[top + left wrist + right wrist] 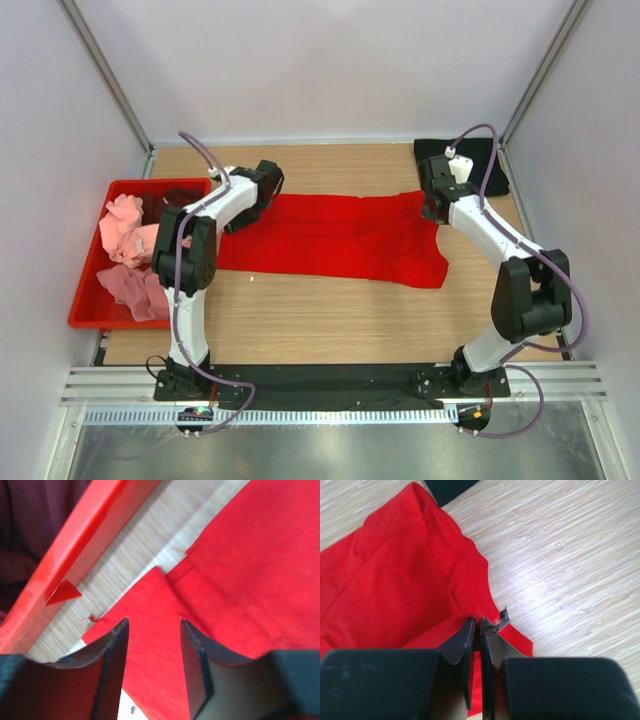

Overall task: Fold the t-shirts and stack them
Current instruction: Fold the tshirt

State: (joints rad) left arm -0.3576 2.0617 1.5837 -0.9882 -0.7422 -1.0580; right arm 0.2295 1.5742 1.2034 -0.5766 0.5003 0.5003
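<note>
My left claw [153,625] stands open just above the counter [330,320], its fingers parted over a corner of the red t-shirt [340,235], with cloth lying flat between and under them but not clamped. Beside it runs the rim of the red plastic crate [65,550], close to that end of the shirt. My right claw [479,622] is pressed nearly shut, with only a thin slit between the fingers, and a raised fold of the red shirt's edge is pinched at its tips.

The red t-shirt lies spread lengthwise across the middle of the counter, stretching from one claw to the other. A black t-shirt [480,150] sits in the far right corner, partly behind my right arm. In the crate at the left lie a light pink t-shirt [125,225], a dusty rose t-shirt [135,290] and a dark maroon t-shirt [170,200], all crumpled.
</note>
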